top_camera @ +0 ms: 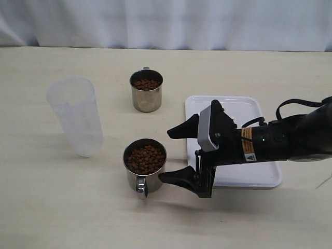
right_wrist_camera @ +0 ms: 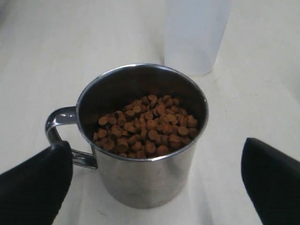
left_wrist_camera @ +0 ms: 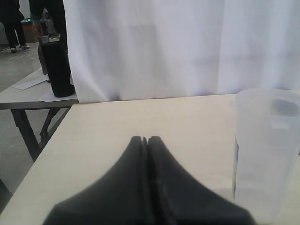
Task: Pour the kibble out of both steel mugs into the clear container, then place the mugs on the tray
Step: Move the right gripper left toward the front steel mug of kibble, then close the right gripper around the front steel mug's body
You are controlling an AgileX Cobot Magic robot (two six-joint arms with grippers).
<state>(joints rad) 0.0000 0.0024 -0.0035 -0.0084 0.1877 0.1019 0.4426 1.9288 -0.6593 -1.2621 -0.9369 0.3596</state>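
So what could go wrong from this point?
The near mug holds loose kibble; a nudge from the open right end effector could spill it. Its handle sits right beside one finger, so closing might catch it and twist the mug. The container looks tall and light; a bump while pouring could tip it.

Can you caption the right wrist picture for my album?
Open right pincer faces a steel mug with kibble inside.
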